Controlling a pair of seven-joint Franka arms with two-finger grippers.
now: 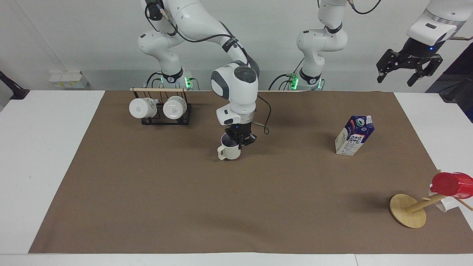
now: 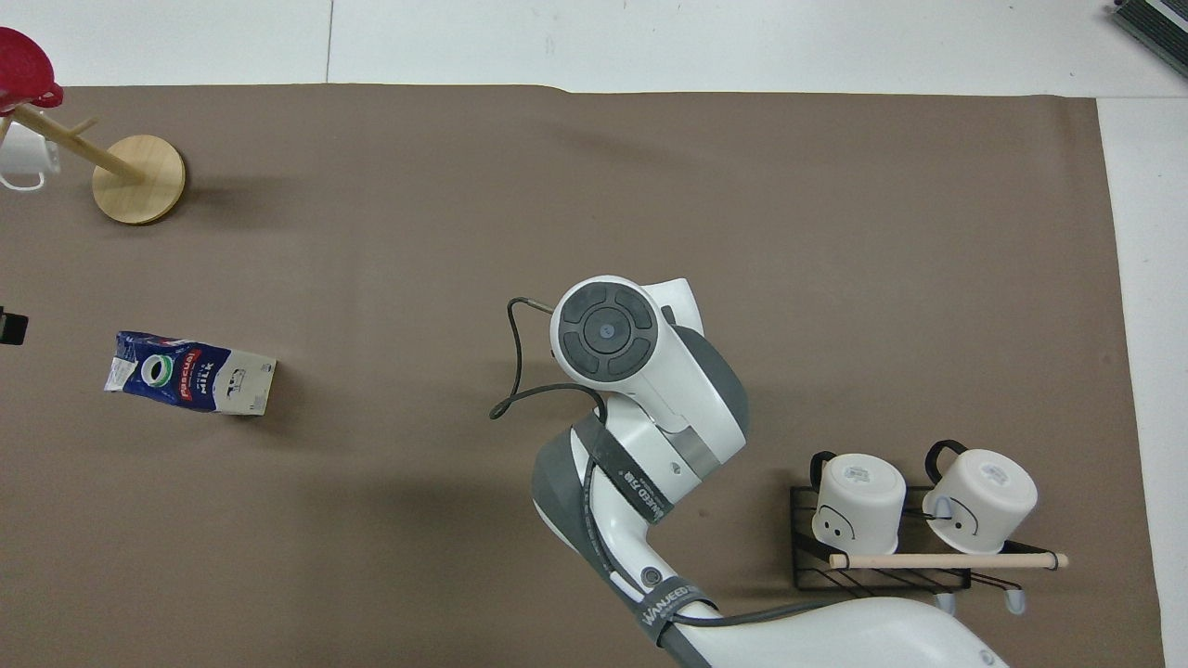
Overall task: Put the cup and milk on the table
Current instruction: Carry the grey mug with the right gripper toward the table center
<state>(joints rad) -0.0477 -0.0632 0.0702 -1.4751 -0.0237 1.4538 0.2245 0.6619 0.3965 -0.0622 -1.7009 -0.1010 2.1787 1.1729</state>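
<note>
The beige cup (image 1: 230, 151) hangs upright from my right gripper (image 1: 239, 140), which is shut on its rim, handle toward the right arm's end. Its base is at or just above the brown mat (image 1: 177, 207) of the table (image 1: 40, 159), near the mat's middle; I cannot tell whether it touches. From overhead the right arm's wrist (image 2: 608, 329) hides the cup. The blue and white milk (image 1: 354, 136) (image 2: 190, 374) stands on the mat toward the left arm's end. My left gripper (image 1: 409, 69) waits open, high in the air off that end of the table.
A black rack (image 1: 162, 111) (image 2: 882, 547) with two white mugs stands close to the robots at the right arm's end. A wooden disc with a slanted peg (image 1: 408, 210) (image 2: 139, 178) carries a red cup (image 1: 451, 184) at the mat's corner farthest from the robots.
</note>
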